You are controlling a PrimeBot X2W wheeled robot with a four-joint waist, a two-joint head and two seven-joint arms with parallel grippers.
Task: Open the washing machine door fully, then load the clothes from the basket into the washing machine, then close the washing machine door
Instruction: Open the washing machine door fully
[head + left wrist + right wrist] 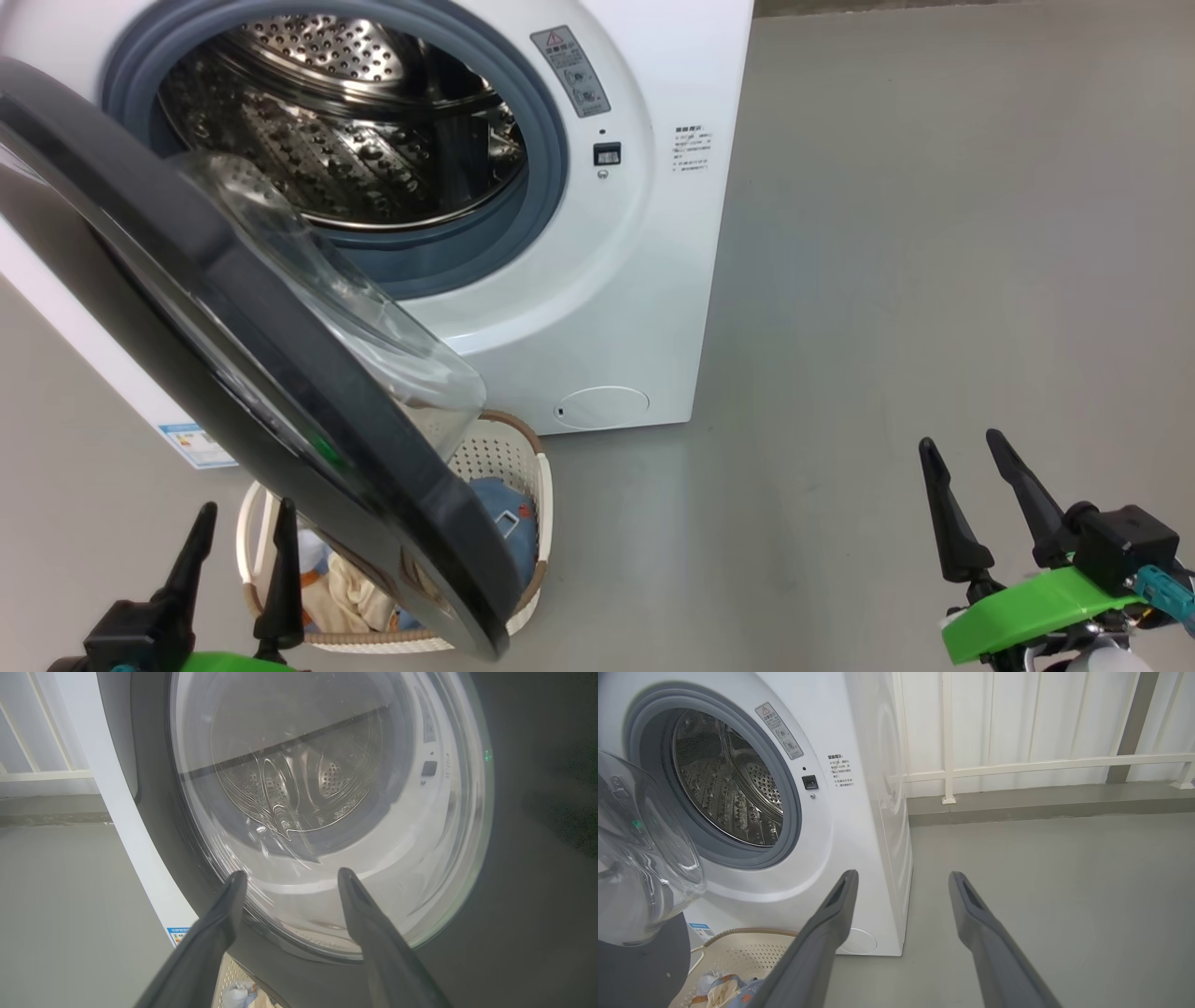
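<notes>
The door is swung part way out, over the basket on the floor at the front of the washer. The clothes are all in the basket and the drum is empty. The left gripper and right gripper have jaws spread, holding nothing.

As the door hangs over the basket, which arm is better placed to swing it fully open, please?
Right, probably: the open right gripper can push the washing machine door from its inner side; the left gripper faces its outside.
</notes>
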